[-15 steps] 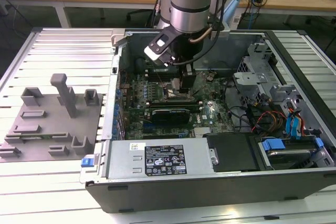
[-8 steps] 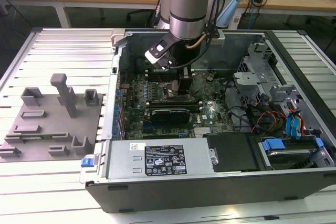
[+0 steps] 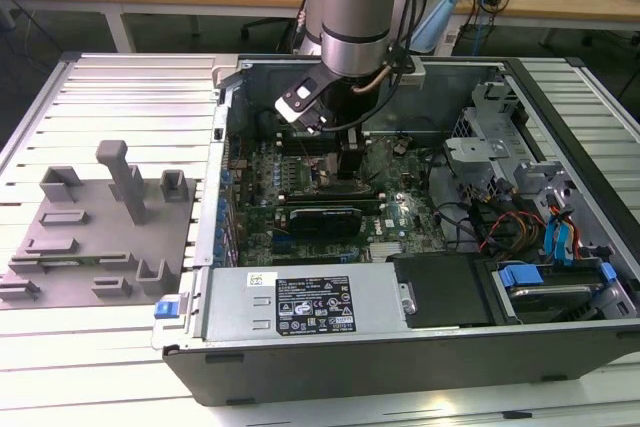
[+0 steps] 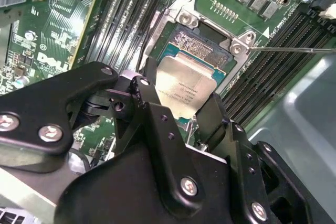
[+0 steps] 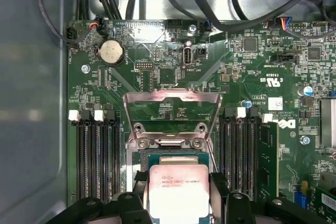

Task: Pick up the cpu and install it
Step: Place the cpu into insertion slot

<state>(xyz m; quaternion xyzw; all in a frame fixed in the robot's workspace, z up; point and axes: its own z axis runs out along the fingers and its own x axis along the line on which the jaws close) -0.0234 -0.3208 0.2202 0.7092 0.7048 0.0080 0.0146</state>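
Note:
The cpu [image 5: 177,192], a flat square chip with a silvery top, sits between my gripper's [image 5: 178,182] two black fingers [image 5: 137,182], which press on its opposite edges. It hangs just over the open motherboard socket [image 4: 202,45], whose contact field shows past the chip's far edge [image 4: 184,85]. The socket's metal load plate [image 5: 170,103] stands flipped up beyond it. In the exterior view my gripper [image 3: 350,172] reaches down into the open computer case [image 3: 400,347], over the middle of the green board.
Memory slots [image 5: 97,156] run along both sides of the socket. A grey fixture plate [image 3: 100,227] with blocks lies at the exterior view's left. The power supply [image 3: 300,302] is in front; drive bays and cables [image 3: 520,207] are at the right.

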